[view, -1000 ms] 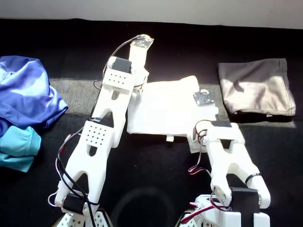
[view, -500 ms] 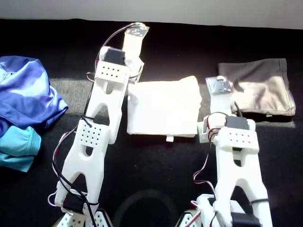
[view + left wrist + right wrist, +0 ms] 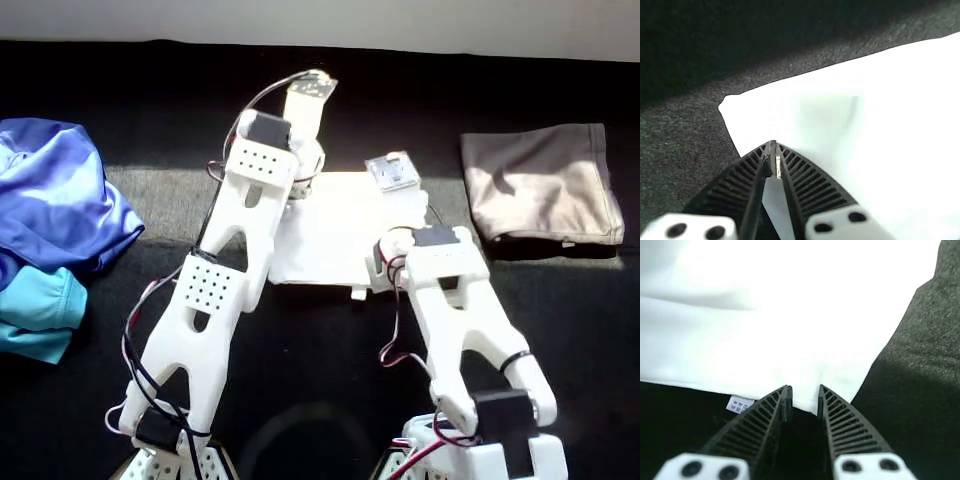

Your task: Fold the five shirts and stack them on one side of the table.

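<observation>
we judge the task well short of half done. the grey shirt point(image 3: 540, 185) lies folded flat on the right side of the table point(image 3: 320, 380). the white shirt point(image 3: 340, 230) sits mid-table as a folded rectangle, apart from the grey one and not yet stacked. the blue shirt point(image 3: 55, 195) and teal shirt point(image 3: 40, 310) lie heaped, unfolded, at the left. we cannot make out a fifth. our left hand point(image 3: 774, 150) is closed, tips together over the white shirt's far corner. our right hand point(image 3: 802, 395) is slightly parted at its near edge, beside the label point(image 3: 740, 403).
</observation>
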`<action>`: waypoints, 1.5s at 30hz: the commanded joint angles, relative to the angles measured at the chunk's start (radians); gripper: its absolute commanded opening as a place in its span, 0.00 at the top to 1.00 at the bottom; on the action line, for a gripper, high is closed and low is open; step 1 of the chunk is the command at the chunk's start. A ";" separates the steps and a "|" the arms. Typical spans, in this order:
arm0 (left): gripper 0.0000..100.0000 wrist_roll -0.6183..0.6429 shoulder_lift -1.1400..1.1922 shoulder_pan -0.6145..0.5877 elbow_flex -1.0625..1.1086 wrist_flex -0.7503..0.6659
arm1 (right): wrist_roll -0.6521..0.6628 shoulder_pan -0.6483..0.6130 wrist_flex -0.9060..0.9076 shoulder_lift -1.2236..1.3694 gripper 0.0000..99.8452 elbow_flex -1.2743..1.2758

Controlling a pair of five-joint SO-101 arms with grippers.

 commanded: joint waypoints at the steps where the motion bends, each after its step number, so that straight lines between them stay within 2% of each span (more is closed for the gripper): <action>1: 0.99 0.006 0.031 -0.035 -0.013 -0.048 | -0.006 0.018 -0.008 0.042 0.91 -0.041; 7: 0.99 0.002 0.074 -0.065 -0.013 -0.061 | 0.000 0.120 0.016 0.041 0.91 -0.001; 10: 0.99 0.002 0.073 -0.077 -0.013 -0.061 | 0.002 0.157 0.021 0.038 0.99 0.028; 16: 0.99 0.002 0.073 -0.081 -0.013 -0.061 | 0.003 0.168 0.021 0.039 0.99 0.062; 23: 0.99 0.005 0.070 -0.143 -0.018 -0.051 | 0.005 0.262 0.082 0.035 0.99 0.051; 26: 0.99 0.006 0.050 -0.148 -0.079 -0.003 | 0.052 0.266 0.114 0.002 0.99 0.004; 31: 0.99 0.006 -0.028 -0.114 -0.186 0.115 | 0.051 0.268 0.154 -0.156 0.99 -0.081; 35: 0.99 0.006 -0.147 -0.091 -0.127 0.130 | 0.051 0.265 0.157 -0.242 0.99 -0.196; 39: 0.99 0.008 -0.303 -0.081 -0.021 0.135 | 0.000 0.252 0.160 -0.163 0.99 -0.392; 42: 0.99 0.009 -0.476 -0.081 0.197 0.138 | -0.064 0.231 0.203 -0.010 0.99 -0.578; 45: 0.99 0.032 -0.665 -0.079 0.550 0.133 | -0.092 0.179 0.274 0.174 0.99 -0.776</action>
